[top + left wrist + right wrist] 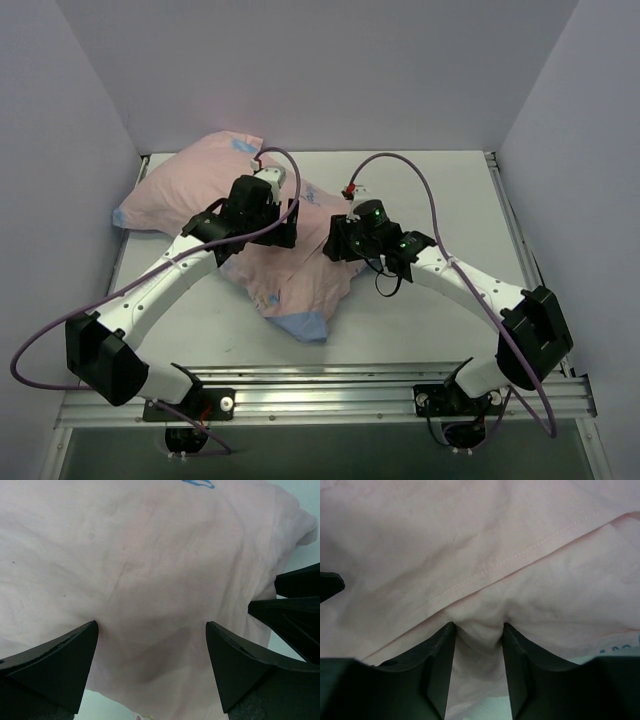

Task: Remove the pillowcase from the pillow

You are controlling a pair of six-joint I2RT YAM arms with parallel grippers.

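The pillowcase (pixel 190 185) lies pale-pink side out on the table, puffy at the back left and flat toward the front, with a blue hem (pixel 305 325) showing. The pillow stays hidden inside it. My left gripper (pixel 284 224) hovers over the cloth's middle. In the left wrist view this gripper (pixel 152 630) is open, with smooth pink fabric (pixel 150 555) between its fingertips. My right gripper (pixel 336 240) is at the cloth's right edge. The right wrist view shows it (pixel 479 627) closing on a bunched fold of the pillowcase (pixel 470 540), just below a stitched hem.
White walls close in the table (pixel 430 300) at the back and on both sides. A metal rail (pixel 330 385) runs along the near edge by the arm bases. Purple cables (pixel 400 165) loop above both arms. The two grippers stand close together.
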